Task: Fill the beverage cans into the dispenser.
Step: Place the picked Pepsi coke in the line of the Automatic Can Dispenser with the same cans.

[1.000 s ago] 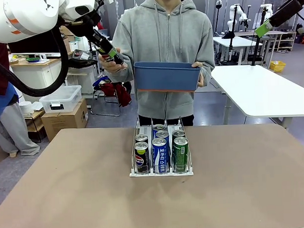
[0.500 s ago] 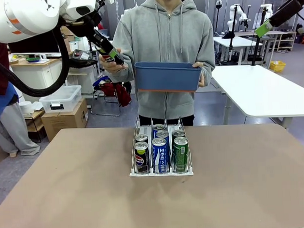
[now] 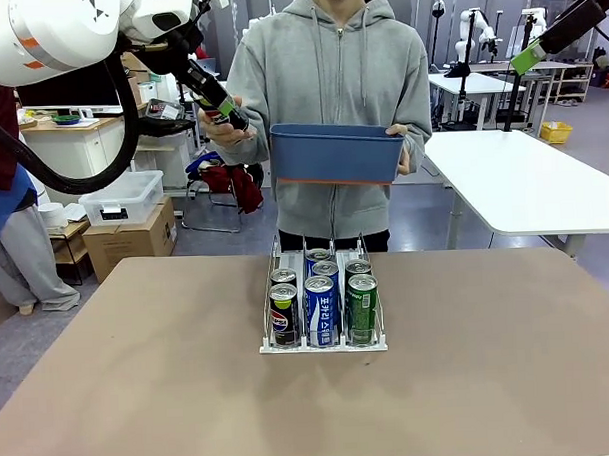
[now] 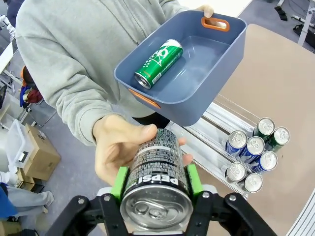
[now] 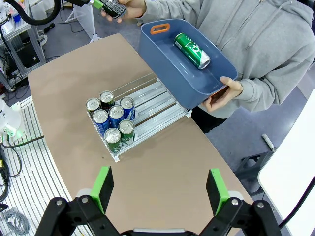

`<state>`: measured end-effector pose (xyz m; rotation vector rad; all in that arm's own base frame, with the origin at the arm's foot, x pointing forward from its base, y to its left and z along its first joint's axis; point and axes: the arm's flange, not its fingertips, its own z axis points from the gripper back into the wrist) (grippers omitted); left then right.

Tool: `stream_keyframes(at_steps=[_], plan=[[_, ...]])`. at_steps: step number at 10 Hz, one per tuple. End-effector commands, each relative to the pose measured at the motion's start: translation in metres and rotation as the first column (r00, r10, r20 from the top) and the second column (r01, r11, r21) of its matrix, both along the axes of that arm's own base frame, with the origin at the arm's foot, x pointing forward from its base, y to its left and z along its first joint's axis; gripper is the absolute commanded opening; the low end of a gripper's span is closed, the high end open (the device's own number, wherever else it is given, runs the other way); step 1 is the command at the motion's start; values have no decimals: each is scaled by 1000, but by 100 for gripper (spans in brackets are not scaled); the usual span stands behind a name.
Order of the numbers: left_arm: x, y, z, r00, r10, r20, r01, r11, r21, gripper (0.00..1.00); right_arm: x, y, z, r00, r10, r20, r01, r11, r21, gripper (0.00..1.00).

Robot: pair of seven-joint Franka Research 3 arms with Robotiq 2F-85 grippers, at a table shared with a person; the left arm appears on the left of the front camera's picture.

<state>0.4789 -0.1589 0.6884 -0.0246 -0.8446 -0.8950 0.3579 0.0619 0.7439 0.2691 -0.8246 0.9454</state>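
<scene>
My left gripper is raised at the far left, shut on a black Pepsi can. The person's hand is wrapped around the far end of the same can. The white wire dispenser stands mid-table with several upright cans at its front: black, blue and green. Its rear rails are bare. The person's other hand holds a blue bin above the far table edge, with one green can lying inside. High at the right, my right gripper hangs open and holds nothing.
The brown tabletop spreads wide on both sides of the dispenser. The person stands at the far edge in a grey hoodie. A white table is behind on the right, and boxes and a stool stand behind on the left.
</scene>
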Motion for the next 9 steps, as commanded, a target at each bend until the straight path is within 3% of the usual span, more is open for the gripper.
stream_keyframes(at_steps=[1,9], plan=[[1,3,0,1000,-4,4,4,1000,2,0,0,-1,0,1000,-2,1,2,1000,-8,100],[1,3,0,1000,-4,4,4,1000,2,0,0,-1,0,1000,-2,1,2,1000,-8,100]])
